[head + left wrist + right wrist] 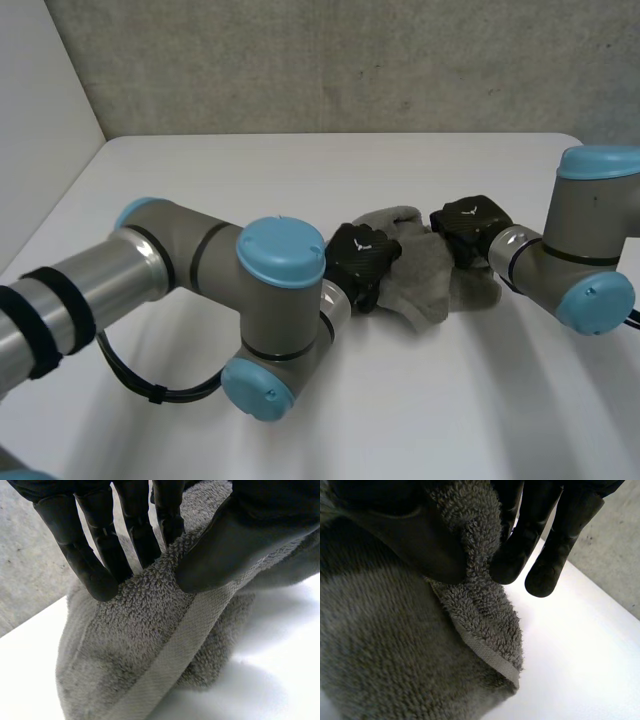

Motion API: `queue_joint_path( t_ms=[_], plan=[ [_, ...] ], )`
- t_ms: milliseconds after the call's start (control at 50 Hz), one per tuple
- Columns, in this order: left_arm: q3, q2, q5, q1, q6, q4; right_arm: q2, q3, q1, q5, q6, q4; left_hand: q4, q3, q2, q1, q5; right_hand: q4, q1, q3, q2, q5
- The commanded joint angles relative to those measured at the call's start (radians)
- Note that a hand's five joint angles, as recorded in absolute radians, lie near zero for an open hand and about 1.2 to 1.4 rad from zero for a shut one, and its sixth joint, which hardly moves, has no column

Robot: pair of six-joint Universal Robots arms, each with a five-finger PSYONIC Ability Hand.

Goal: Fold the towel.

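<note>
Towel (428, 275) lies bunched on the table (300, 180) between both hands. The left hand (362, 258) pinches its hemmed edge with fingers (95, 575) and thumb, and the right hand (470, 228) pinches an edge near a corner. Lift evenly with firm pinches, so the hems meet.

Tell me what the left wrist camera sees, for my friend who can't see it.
The robot's black left hand pinches a fluffy grey towel between thumb and fingers, near its flat hem. The towel bunches on a white table.
</note>
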State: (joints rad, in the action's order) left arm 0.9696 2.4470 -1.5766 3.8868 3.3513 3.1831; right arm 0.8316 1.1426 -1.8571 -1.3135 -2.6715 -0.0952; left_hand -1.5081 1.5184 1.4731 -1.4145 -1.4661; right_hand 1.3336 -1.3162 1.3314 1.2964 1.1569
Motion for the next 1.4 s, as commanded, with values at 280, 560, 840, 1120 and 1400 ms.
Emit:
queue_joint_path(
  t_ms=[280, 560, 840, 1120, 1400],
  plan=[
    [0.656, -0.692, -0.028, 0.358, -0.065, 0.043, 0.324, 0.214, -0.307, -0.018, -0.093, -0.147, 0.112, -0.122, -0.077, 0.018, 0.244, 0.063, -0.080, 0.065, 0.100, 0.065],
    [0.837, -0.678, 0.070, 0.533, -0.102, 0.113, 0.248, 0.124, -0.413, -0.125, -0.088, -0.173, 0.112, -0.122, -0.077, 0.018, 0.244, -1.159, 1.142, -1.157, -1.122, -1.157],
    [0.679, -0.556, 0.069, 0.685, -0.099, 0.112, 0.331, 0.279, -0.245, -0.118, 0.086, -0.111, 0.112, -0.122, -0.077, 0.018, 0.244, -1.159, 1.142, -1.157, -1.122, -1.157],
    [0.554, -0.387, 0.072, 0.721, -0.096, 0.090, 0.155, 0.149, -0.195, -0.119, 0.246, 0.064, 0.890, -0.900, -0.855, 0.796, 1.023, -1.159, 1.142, -1.157, -1.122, -1.157],
    [0.675, -0.636, 0.078, 0.766, -0.095, 0.029, -0.045, -0.227, -0.177, -0.046, 0.027, -0.078, 1.218, -1.228, -1.183, 1.124, 1.351, -1.159, 1.142, -1.157, -1.122, -1.157]
  ],
)
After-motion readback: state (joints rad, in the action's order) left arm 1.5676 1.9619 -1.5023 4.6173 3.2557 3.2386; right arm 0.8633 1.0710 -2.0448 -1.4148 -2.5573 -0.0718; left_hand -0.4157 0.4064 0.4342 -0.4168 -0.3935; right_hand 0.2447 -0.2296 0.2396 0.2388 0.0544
